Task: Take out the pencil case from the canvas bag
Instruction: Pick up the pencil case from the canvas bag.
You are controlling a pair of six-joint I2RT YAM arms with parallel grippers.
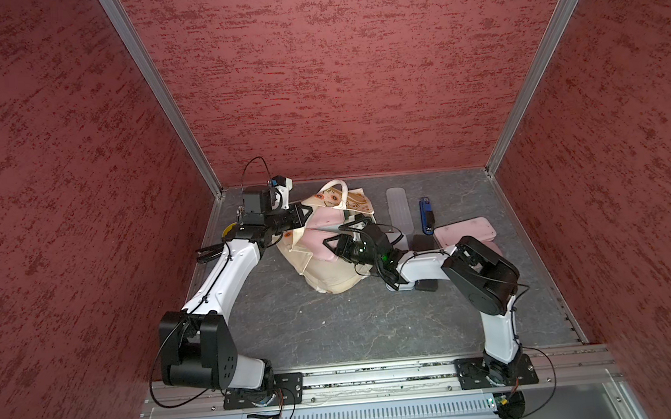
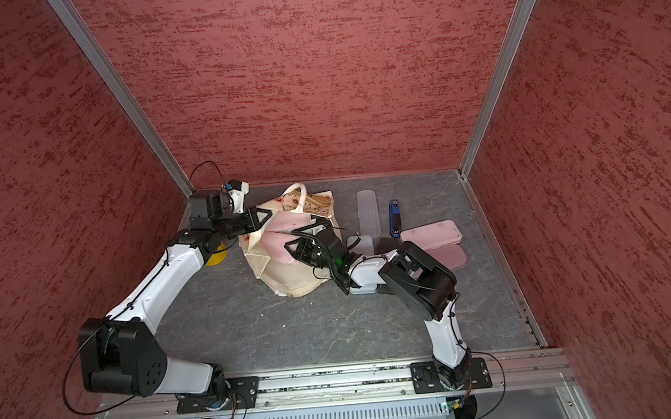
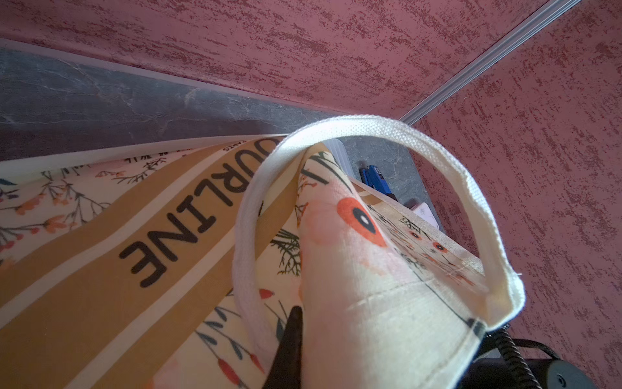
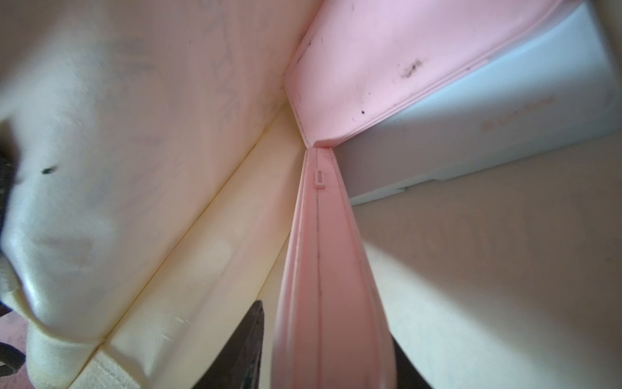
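Observation:
The cream canvas bag (image 1: pixel 331 279) (image 2: pixel 290 283) lies slumped at the back middle of the grey table, with its mouth gaping upward. Its tan stripe and dark lettering fill the left wrist view (image 3: pixel 134 235). My left gripper (image 1: pixel 304 214) (image 2: pixel 262 217) (image 3: pixel 303 323) is shut on the bag's rim fabric beside a white handle (image 3: pixel 404 131). A pink pencil case (image 1: pixel 318 247) (image 2: pixel 277 249) (image 4: pixel 319 252) stands on edge inside the bag. My right gripper (image 1: pixel 330 245) (image 2: pixel 291 247) (image 4: pixel 326 353) straddles that edge, with a sliver of gap at one finger (image 4: pixel 255 336). A second pink case (image 1: pixel 324 219) (image 4: pixel 370 67) lies deeper inside.
Right of the bag lie a clear plastic lid (image 1: pixel 400 209), a blue tool (image 1: pixel 426 215) and an opened pink case (image 1: pixel 466 230). A yellow disc (image 2: pixel 216 259) peeks out under my left arm. Dark flat items (image 1: pixel 425 285) lie under my right forearm. Red walls close in three sides.

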